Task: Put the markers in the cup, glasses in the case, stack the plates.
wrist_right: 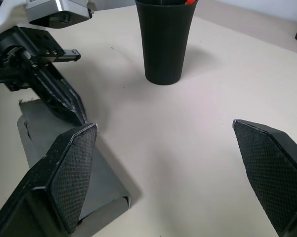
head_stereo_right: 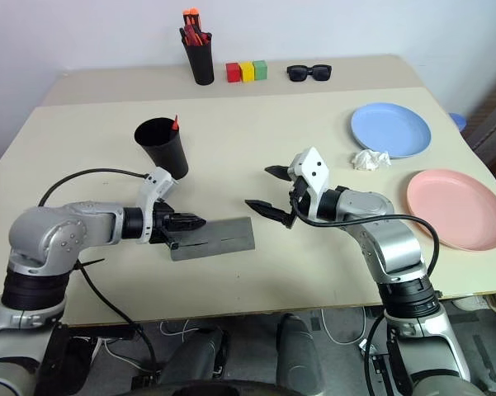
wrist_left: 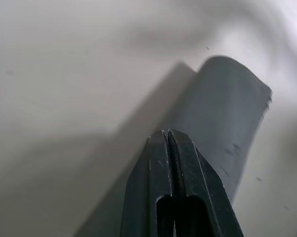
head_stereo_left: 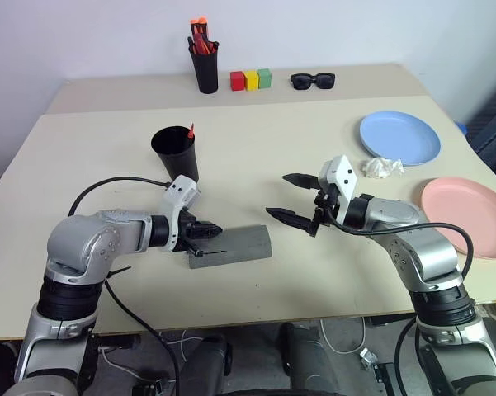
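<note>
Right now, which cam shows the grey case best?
Left eye view: the whole case lies closed on the table, one end under the shut left gripper. Right eye matches. The wrist views show part of it.

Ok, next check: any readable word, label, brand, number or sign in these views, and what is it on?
None can be read.
The cup, the case, the blue plate, the pink plate and the coloured blocks all look plain.

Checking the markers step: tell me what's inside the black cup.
A red marker tip pokes above the rim of the cup. Its wall hides everything lower, so how many markers are in there can't be told.
</note>
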Controlling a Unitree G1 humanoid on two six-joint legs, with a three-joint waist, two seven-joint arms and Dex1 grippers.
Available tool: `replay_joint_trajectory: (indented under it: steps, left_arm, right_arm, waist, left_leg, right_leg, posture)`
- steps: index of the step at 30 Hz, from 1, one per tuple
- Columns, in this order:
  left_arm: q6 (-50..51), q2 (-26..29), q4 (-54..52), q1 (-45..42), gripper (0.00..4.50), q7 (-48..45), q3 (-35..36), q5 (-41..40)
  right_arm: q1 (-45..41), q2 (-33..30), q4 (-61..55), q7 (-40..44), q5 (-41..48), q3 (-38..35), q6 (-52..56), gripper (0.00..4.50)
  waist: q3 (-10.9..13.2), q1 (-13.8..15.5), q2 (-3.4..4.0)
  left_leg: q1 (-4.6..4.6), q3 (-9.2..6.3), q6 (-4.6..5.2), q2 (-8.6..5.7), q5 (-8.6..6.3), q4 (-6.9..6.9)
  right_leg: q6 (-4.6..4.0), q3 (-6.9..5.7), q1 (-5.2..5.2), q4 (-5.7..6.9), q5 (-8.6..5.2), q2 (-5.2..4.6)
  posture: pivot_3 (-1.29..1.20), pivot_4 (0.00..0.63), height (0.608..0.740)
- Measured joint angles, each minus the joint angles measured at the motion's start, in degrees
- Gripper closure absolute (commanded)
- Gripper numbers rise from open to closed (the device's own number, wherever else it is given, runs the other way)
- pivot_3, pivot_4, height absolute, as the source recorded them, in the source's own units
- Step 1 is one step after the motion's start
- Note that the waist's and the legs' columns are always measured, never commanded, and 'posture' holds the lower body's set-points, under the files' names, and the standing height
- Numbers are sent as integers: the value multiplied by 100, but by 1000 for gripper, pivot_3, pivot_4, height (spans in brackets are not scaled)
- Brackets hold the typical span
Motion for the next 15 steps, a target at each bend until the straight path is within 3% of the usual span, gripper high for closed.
replay_joint_trajectory:
  steps: [1, 4, 11, 15]
  left_arm:
    - [-201, -19, 11, -27, 4475, 74, 12, 85]
    - [-874, -54, 164, -265, 3608, 202, 103, 281]
    - [-2001, -214, 361, -570, 61, -223, 504, 92]
    - [-2721, 59, 539, -567, 21, -783, 420, 212]
  right_arm:
    - [-1, 2, 3, 1, -2, 0, -18, 0]
    - [-21, 29, 89, -6, -13, 0, -40, 0]
    - [-245, -103, 467, -240, -1, -404, -95, 0]
    - [-263, -627, 759, -479, -52, -909, 144, 0]
  waist:
    - [0, 3, 0]
    - [0, 17, 0]
    - [0, 8, 0]
    - [0, 14, 0]
  left_leg:
    - [0, 0, -1, 0, 0, 0]
    - [0, 0, -2, 0, 1, 0]
    - [-2, 2, -2, -1, 1, 0]
    - [-3, 5, -1, -1, 1, 0]
  right_leg:
    - [0, 0, 0, 0, 0, 0]
    - [0, 0, 2, -2, 0, 0]
    - [-1, 0, 0, -3, 0, -1]
    - [-1, 0, 1, -5, 0, -1]
  posture:
    - [0, 150, 740]
    - [0, 150, 740]
    - [0, 150, 740]
    - [0, 150, 740]
